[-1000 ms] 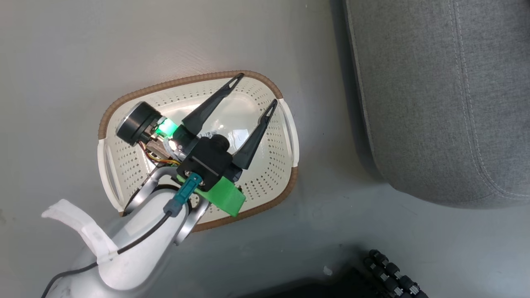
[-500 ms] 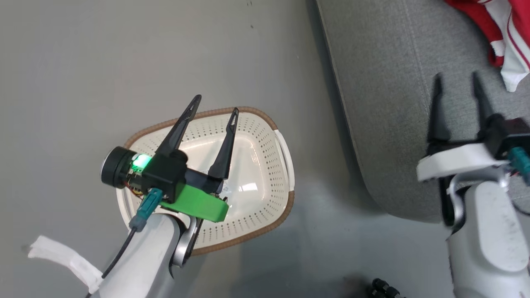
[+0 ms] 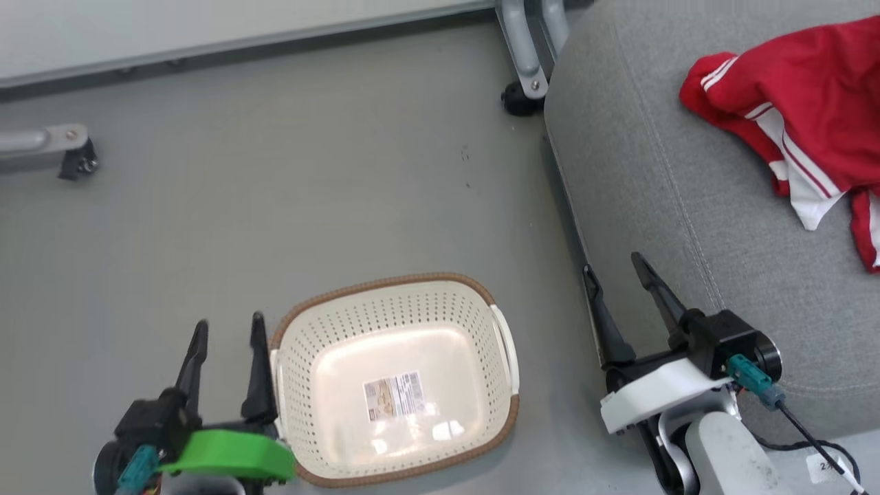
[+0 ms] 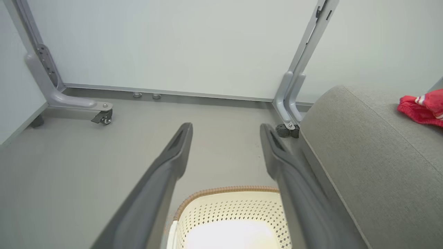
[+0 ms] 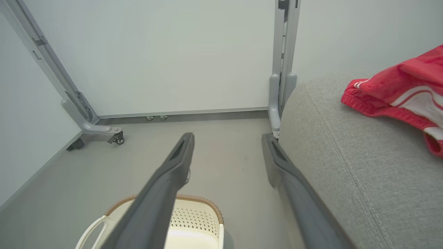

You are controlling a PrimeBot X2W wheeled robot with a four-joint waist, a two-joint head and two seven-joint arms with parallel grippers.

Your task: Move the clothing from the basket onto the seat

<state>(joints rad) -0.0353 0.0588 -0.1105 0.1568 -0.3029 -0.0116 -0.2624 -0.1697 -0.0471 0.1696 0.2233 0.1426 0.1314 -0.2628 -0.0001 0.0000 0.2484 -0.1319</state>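
Basket point(image 3: 385, 280) upright on the floor point(image 3: 275, 172); inside it, only the label point(image 3: 393, 395) stuck to its bottom. Clothing point(image 3: 797, 89), red with white stripes, lies crumpled on the seat point(image 3: 653, 172), well apart from the basket. Left gripper point(image 3: 229, 320), just beside the basket's left side, has its fingers spread wide and grasps nothing. Right gripper point(image 3: 611, 263), between basket and seat edge, is likewise spread wide and empty; whether it touches the seat cannot be judged.
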